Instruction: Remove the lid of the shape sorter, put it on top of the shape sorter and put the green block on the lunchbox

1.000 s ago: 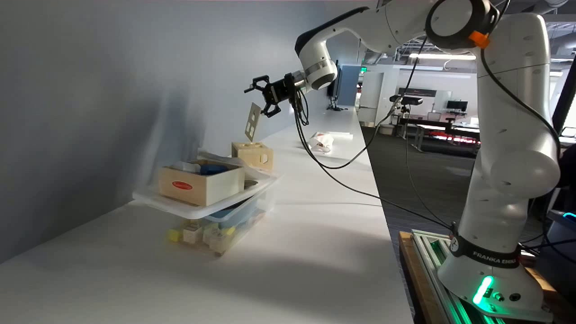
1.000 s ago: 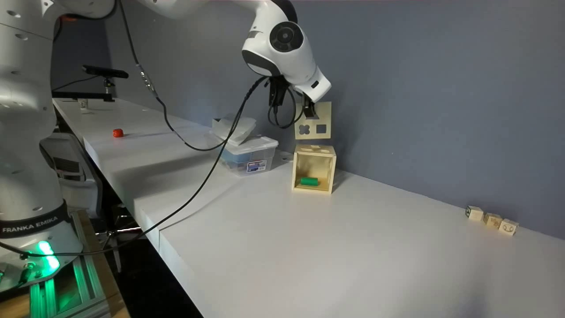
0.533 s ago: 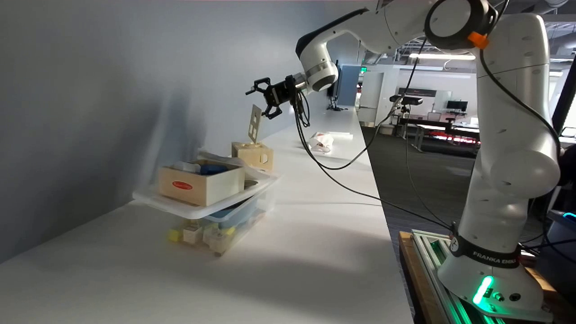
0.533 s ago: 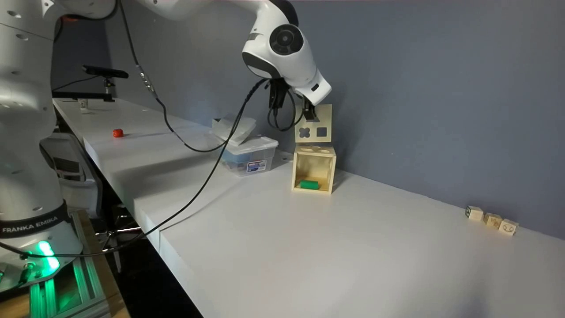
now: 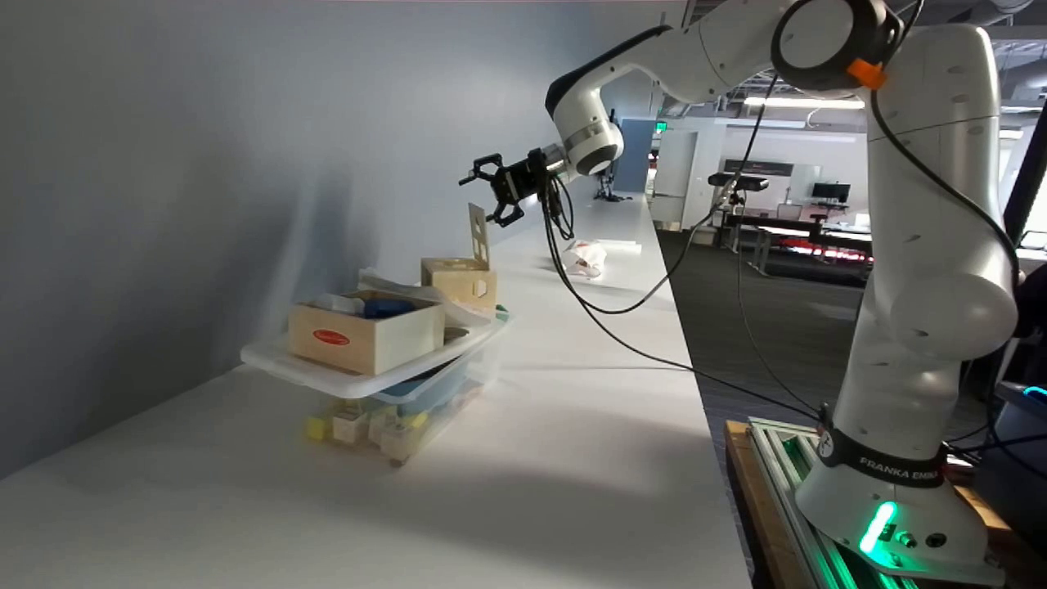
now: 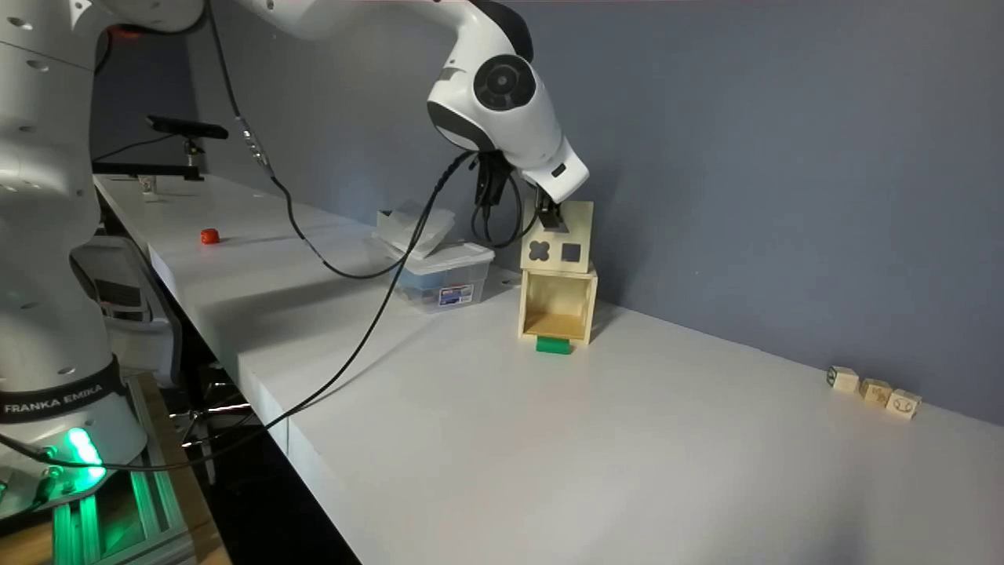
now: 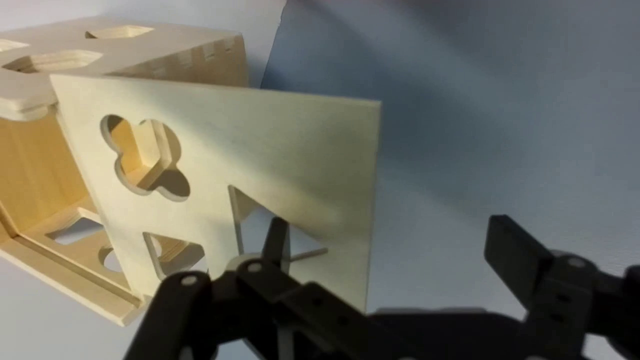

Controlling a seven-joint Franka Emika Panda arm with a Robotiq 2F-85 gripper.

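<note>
A white robot arm [image 6: 45,220] wears a black "FRANKA EMIKA" band [image 6: 53,402] above a green light [image 6: 85,447], lower left. Black cables [image 6: 431,205] hang from it; grey screws [image 7: 189,280] stud its black claw [image 7: 387,239].

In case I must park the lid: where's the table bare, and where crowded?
Bare: the white table between the shape sorter and three small wooden blocks; also between the plastic tub and the small red object. Crowded: the sorter's open front, where the green block lies, and its narrow gap to the tub.
</note>
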